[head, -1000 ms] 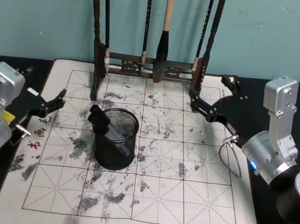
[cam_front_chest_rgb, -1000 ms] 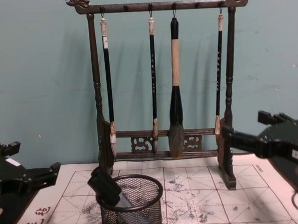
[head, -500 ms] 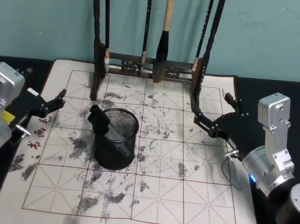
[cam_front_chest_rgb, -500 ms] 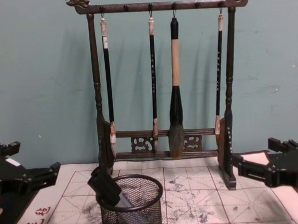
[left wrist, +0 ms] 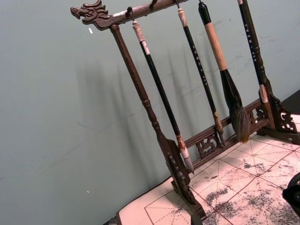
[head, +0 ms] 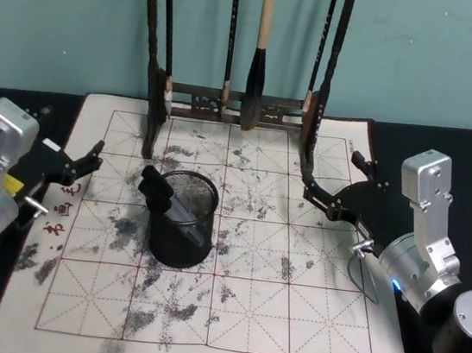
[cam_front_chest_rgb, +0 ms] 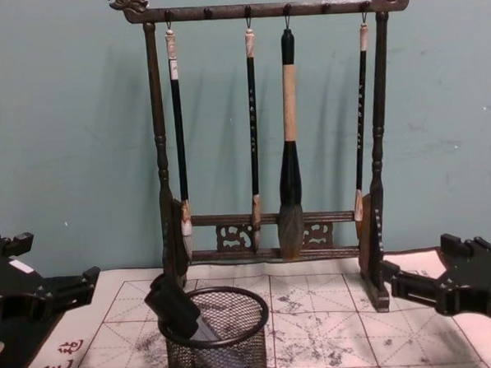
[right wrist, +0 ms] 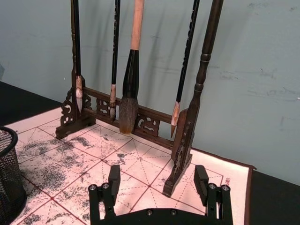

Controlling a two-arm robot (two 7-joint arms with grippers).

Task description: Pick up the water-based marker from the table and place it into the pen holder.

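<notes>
The water-based marker (head: pixel 170 204) sits in the pen holder (head: pixel 179 237), leaning left (cap above the rim). Both claws gape empty: left gripper (head: pixel 81 164) at the mat's left edge, right gripper (head: pixel 332 187) by the brush rack (head: pixel 237 98).

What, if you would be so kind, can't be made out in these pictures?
- Marker: its lower end sits inside the pen holder, hidden by the mesh in the head and chest views.
- Left end effector: part of it is cut off by the chest view's edge.
- Brush rack: its top is cut off by the head view's edge.
</notes>
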